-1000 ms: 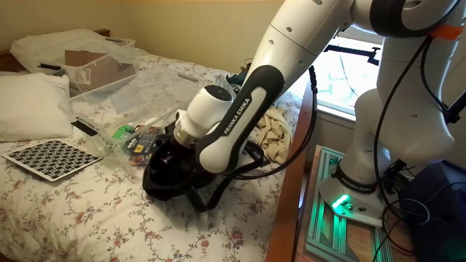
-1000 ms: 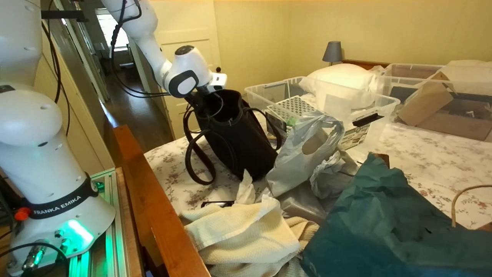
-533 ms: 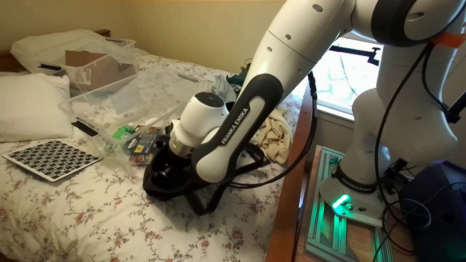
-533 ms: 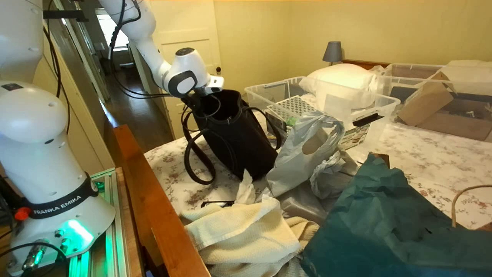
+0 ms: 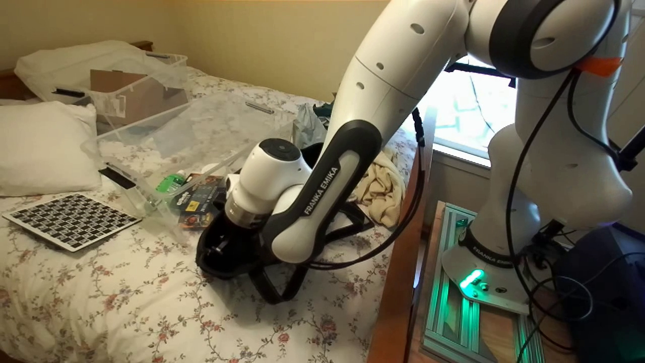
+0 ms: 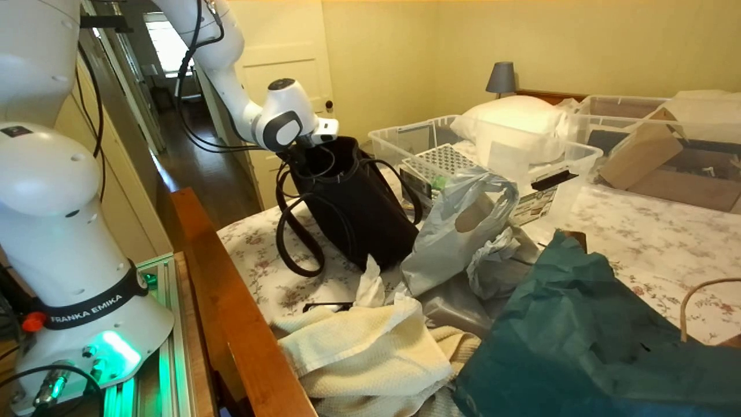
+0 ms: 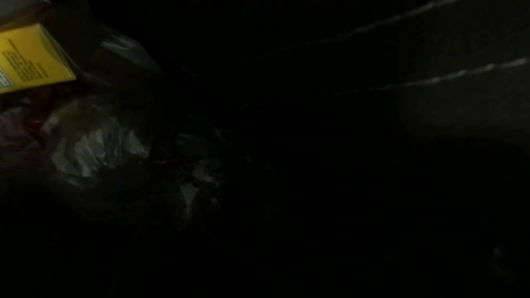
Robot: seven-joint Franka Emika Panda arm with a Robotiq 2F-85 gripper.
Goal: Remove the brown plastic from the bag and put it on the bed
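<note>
The black bag (image 5: 214,267) stands tilted on the bed (image 5: 201,317), with its mouth open and strap handles hanging; it also shows in an exterior view (image 6: 365,214). The arm's wrist (image 5: 244,214) reaches down into the bag's mouth. My gripper's fingers are hidden inside the bag, and the wrist view is too dark to show them. In the wrist view, crumpled dark reddish plastic (image 7: 18,130) lies at the left edge, below a yellow packet (image 7: 35,60) and beside shiny clear wrapping (image 7: 99,149). I cannot tell for certain whether the reddish piece is the brown plastic.
A clear plastic bin (image 6: 417,130), a dark box (image 5: 199,201), a green bottle (image 5: 171,182) and a checkerboard (image 5: 73,221) are near the bag. A grey plastic bag (image 6: 457,231), cream blanket (image 6: 370,353) and teal bag (image 6: 567,336) lie on the bed. A wooden bed rail (image 6: 231,307) runs beside the arm.
The arm's wrist has moved lower into the bag and slightly to the left in an exterior view. The bag's handle has shifted a little; the bag stays in place.
</note>
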